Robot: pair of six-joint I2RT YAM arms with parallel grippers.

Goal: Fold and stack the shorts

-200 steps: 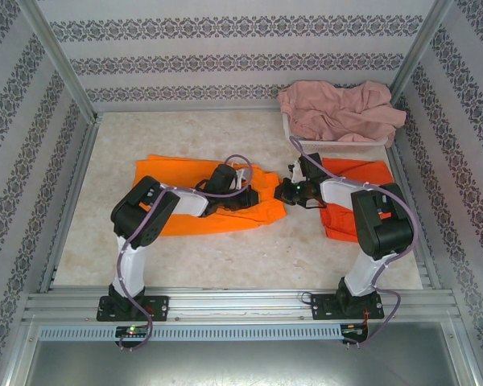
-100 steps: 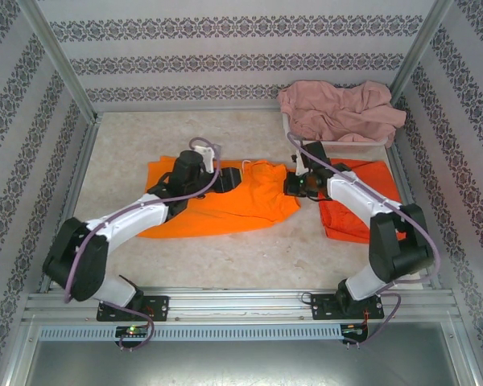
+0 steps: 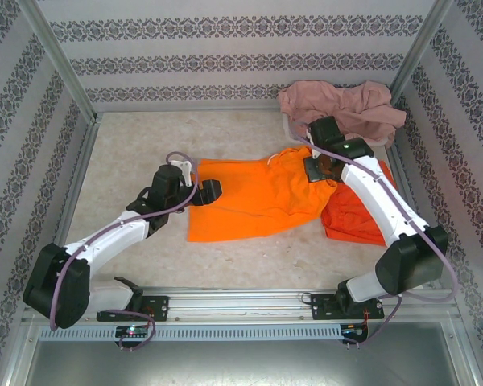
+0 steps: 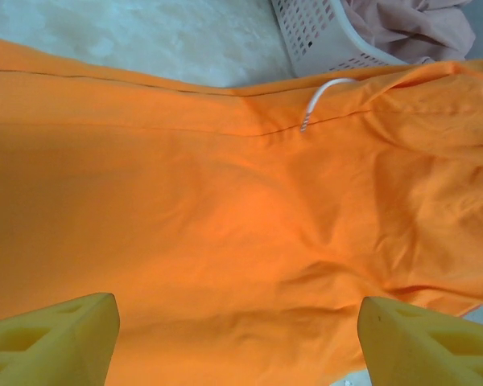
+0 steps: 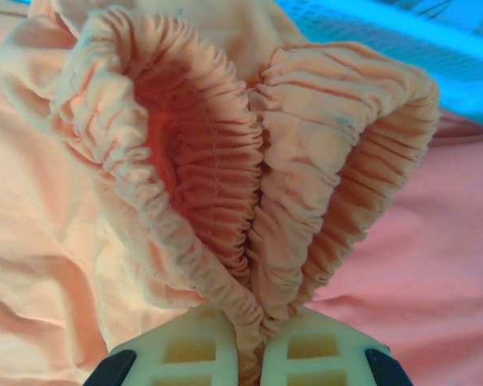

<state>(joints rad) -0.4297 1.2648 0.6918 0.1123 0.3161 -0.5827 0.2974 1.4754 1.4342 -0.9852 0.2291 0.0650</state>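
The right jaws clamp the gathered waistband of the bright orange cloth shorts (image 3: 249, 201) spread mid-way across the pale marbled worktop (image 3: 129, 145), at their 2 o'clock corner. The left jaws gape wide over their 9 o'clock edge. The dusty pink cloth shorts (image 3: 338, 108) heap at 1 o'clock.

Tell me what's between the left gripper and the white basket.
The spread orange shorts and their white drawstring, plain in the left wrist view.

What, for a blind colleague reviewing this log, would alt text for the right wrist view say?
The right gripper, jaws closed, pinches the gathered elastic waistband of the orange shorts, which bunches in two ruffled folds above its pale fingers.
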